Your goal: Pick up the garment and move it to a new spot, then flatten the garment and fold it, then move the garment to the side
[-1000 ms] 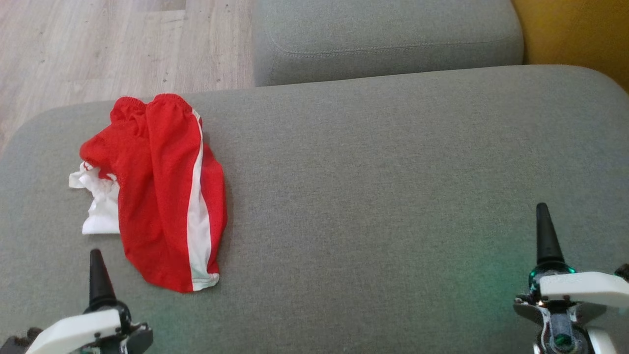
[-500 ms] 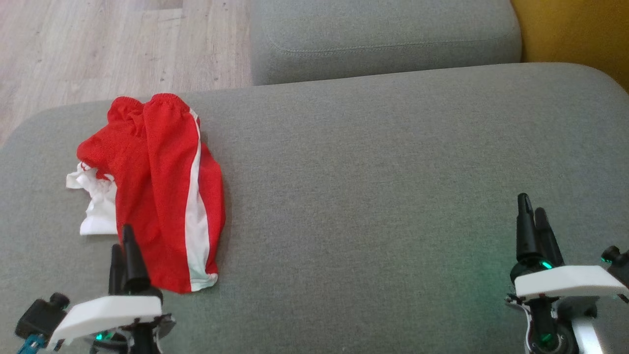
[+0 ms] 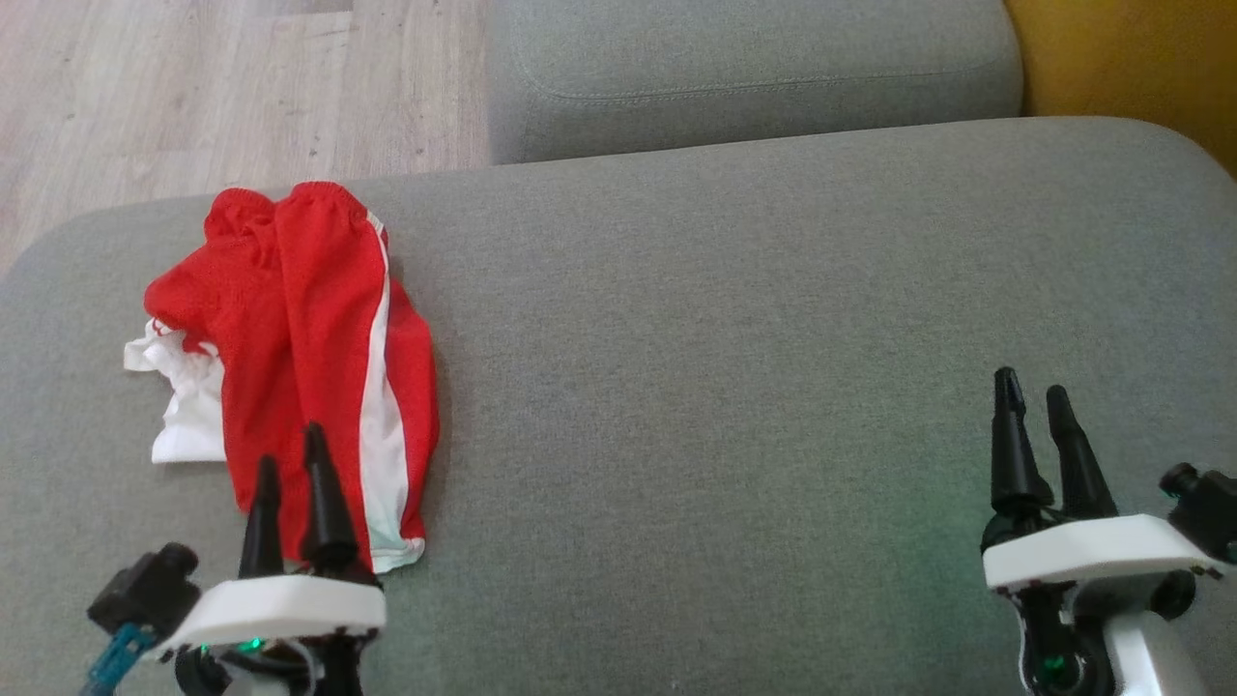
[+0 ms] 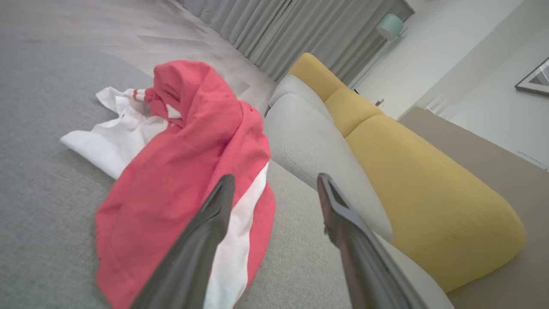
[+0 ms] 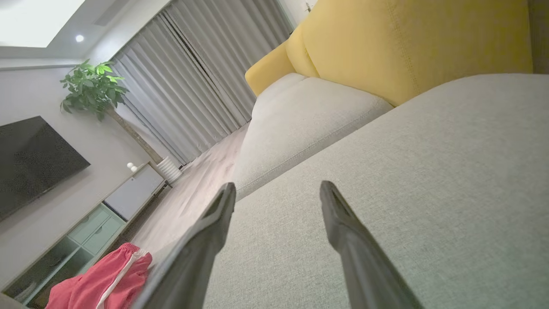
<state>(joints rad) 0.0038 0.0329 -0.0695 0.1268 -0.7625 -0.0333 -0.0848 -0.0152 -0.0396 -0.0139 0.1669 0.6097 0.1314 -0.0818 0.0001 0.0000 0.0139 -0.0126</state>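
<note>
The garment (image 3: 309,348) is a pair of red shorts with a white side stripe and white lining, lying crumpled on the left part of the grey sofa cushion (image 3: 725,367). My left gripper (image 3: 290,449) is open, its fingertips over the near hem of the shorts, nothing between them. In the left wrist view the shorts (image 4: 184,171) lie just ahead of the left gripper (image 4: 274,182), whose left finger overlaps the white stripe. My right gripper (image 3: 1032,391) hovers open at the lower right, far from the garment. The right wrist view shows the shorts (image 5: 103,279) small at lower left, beyond the open right gripper (image 5: 278,189).
A second grey cushion (image 3: 754,68) lies behind the main one, with yellow upholstery (image 3: 1121,58) at the top right. Wooden floor (image 3: 193,87) shows past the sofa's far left edge. A TV, plant and curtains stand far off in the right wrist view.
My left gripper has moved forward and right, and its tips now overlap the shorts' near hem. My right gripper has moved slightly forward and left. The head camera has shifted a little.
</note>
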